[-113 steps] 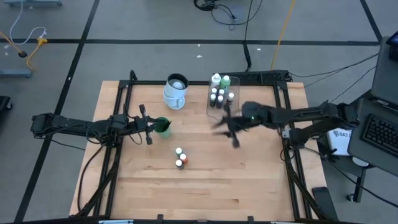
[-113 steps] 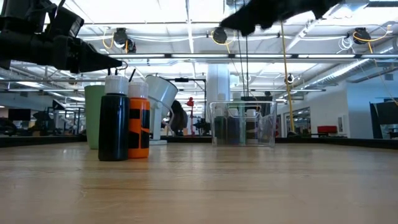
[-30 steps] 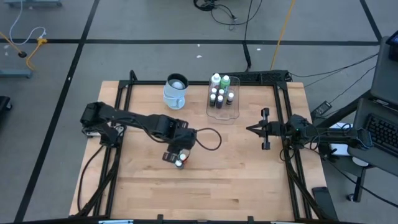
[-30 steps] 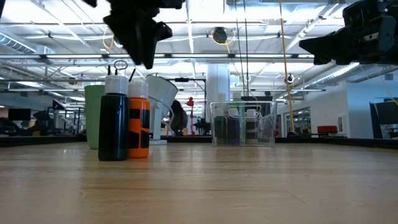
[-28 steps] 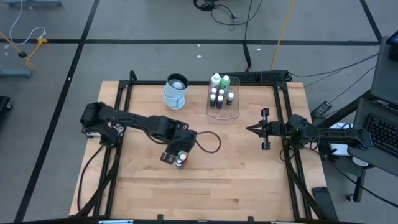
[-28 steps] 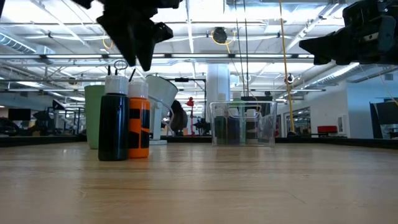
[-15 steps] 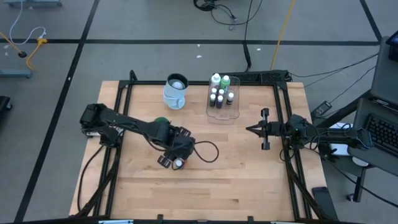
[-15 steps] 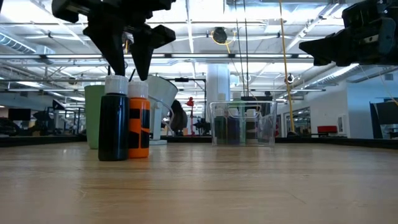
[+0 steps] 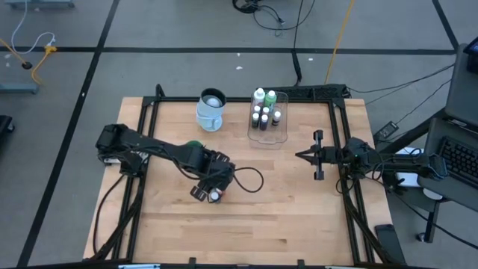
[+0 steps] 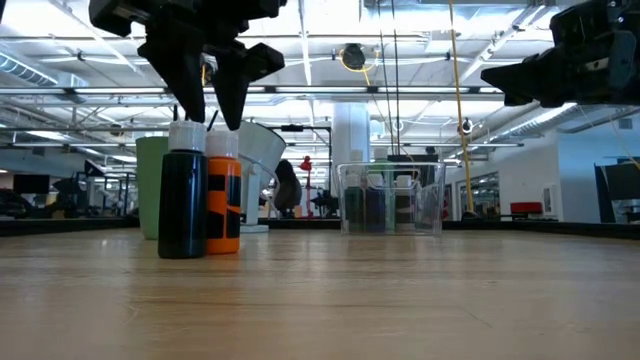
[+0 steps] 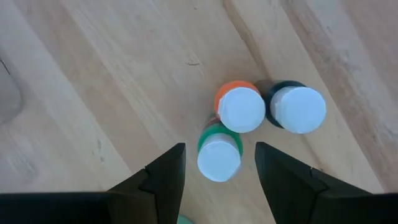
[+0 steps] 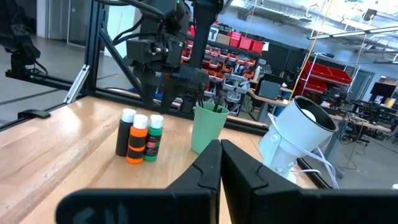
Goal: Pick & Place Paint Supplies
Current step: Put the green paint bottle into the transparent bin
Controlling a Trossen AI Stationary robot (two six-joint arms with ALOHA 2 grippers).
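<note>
Now that the left arm has come over the loose bottles, the lines run so:

Change: left gripper (image 11: pixel 219 163) has dropped over the three small bottles mid-worktop (image 9: pixel 299 217), jaws wider than a second ago and straddling the green bottle (image 11: pixel 219 153) without touching it.
Meaning: judged as the approach to a pick; nothing is held yet, and closing on green alone looks tight.
Neighbours: orange bottle (image 11: pixel 239 109) touches green; black bottle (image 11: pixel 296 109) sits just beside orange.
Risk: a jaw may nudge orange as it closes.
Against earlier: some seconds back the left arm lay at the worktop's left edge by the green cup (image 12: pixel 209 128), and the right arm reached inward near the tray (image 9: pixel 282 140).
Right gripper (image 12: pixel 220 163): parked at the right edge, jaws closed, empty.
Placed so far: several bottles stand in the tray.
Mug (image 9: pixel 211 110): near the tray.
</note>
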